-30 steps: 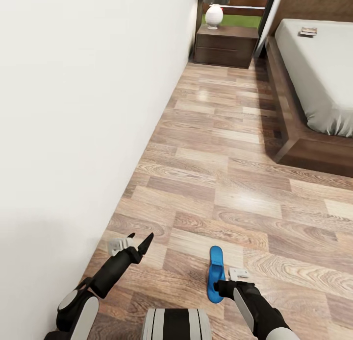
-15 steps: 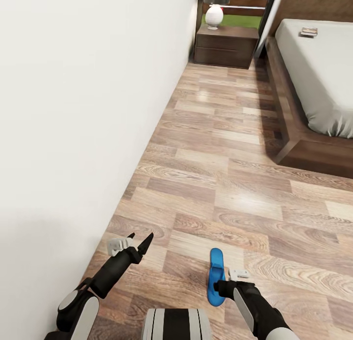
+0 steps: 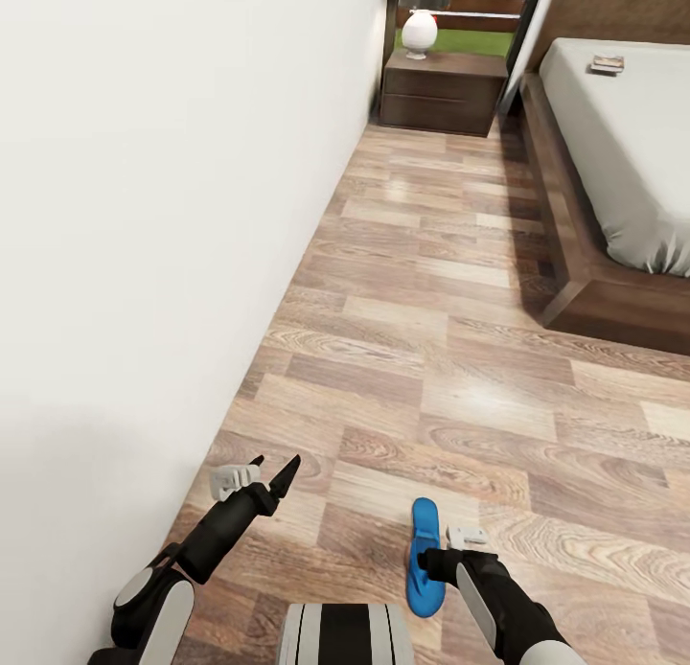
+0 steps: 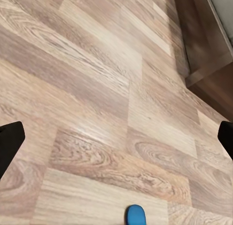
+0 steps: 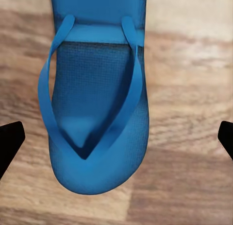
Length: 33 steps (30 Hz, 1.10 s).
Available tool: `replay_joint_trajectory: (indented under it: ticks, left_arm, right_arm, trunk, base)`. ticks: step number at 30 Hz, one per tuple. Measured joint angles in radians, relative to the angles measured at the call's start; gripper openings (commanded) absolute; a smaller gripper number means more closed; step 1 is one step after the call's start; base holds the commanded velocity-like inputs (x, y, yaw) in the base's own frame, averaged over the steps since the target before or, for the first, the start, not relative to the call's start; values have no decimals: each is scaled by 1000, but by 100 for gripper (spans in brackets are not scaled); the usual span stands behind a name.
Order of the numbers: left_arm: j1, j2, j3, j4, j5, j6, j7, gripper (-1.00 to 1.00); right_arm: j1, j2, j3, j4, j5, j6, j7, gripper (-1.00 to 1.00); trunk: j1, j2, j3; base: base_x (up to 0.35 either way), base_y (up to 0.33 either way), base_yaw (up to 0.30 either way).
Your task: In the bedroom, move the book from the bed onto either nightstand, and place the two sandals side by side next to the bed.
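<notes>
Sandal (image 3: 423, 556), bright blue, lies flat on the wood-plank floor (image 3: 450, 358) close to the robot's base, well away from the bed (image 3: 613, 138). In the right wrist view the sandal (image 5: 94, 103) sits strap side up, its thin toe straps meeting in a V, with the right pincer's dark fingertips (image 5: 9, 142) spread wide to either side and not touching it. In the head view the right pincer (image 3: 448, 548) hovers just beside the sandal.

The left pincer (image 3: 261, 476) hangs over bare floor near the white wall (image 3: 144, 215), farther from the bed than the sandal. Its fingertips (image 4: 9, 142) are also spread wide with nothing between them; one end of the sandal (image 4: 136, 215) peeks in at the edge of that wrist view.

The bed has an off-white mattress on a dark brown frame. A small book (image 3: 606, 64) rests on the mattress near the bed's far end. Just beyond the bed, against the far wall, stands a dark wooden nightstand (image 3: 443, 92) with a white rounded lamp (image 3: 419, 33) on top. Only one sandal can be seen.
</notes>
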Motion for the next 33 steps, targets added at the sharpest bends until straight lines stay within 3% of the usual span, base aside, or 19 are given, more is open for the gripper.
replay_joint_trajectory:
  ticks: [33]
  left_arm:
    - [0, -2, 0, 2, -2, 0, 5, 100]
  right_arm:
    - [0, 0, 0, -2, 0, 0, 1, 100]
  trunk:
    - [0, 0, 0]
  base:
    - [1, 0, 48]
